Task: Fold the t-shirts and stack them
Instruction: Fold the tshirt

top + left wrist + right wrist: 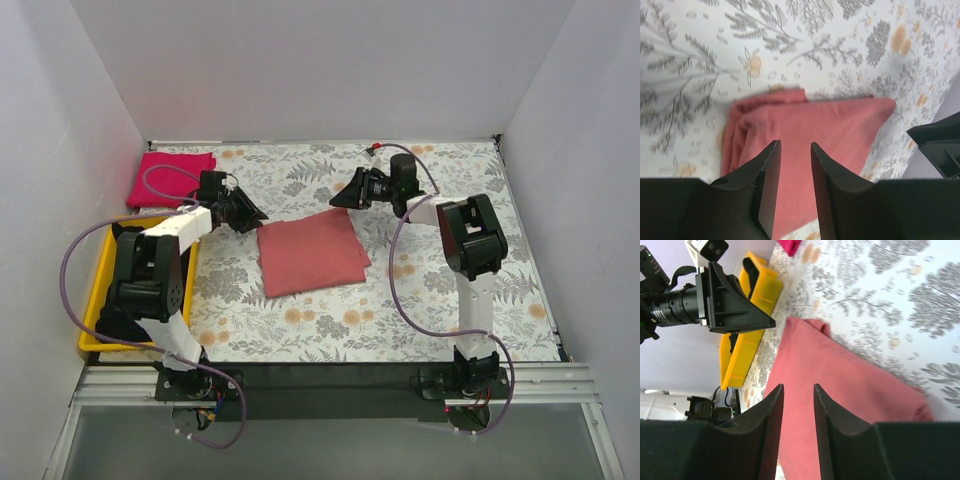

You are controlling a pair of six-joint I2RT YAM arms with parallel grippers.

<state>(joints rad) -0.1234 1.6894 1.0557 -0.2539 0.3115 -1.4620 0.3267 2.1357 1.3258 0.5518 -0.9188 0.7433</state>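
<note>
Top external: folded salmon-red t-shirt (310,250) lies mid-table, magenta t-shirt (170,178) at far left corner; left gripper (256,214) and right gripper (337,199) hover by salmon's far corners, jaws slightly apart, empty. Probably stacking next: pinch all layers at both corners, lift level so folds hold

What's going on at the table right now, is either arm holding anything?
Neither arm holds anything. The salmon-red t-shirt lies folded in the middle of the table. The left gripper is by its far left corner and the right gripper by its far right corner, each with its jaws slightly apart and empty. A folded magenta t-shirt sits in the far left corner, beyond the yellow bin.
</note>
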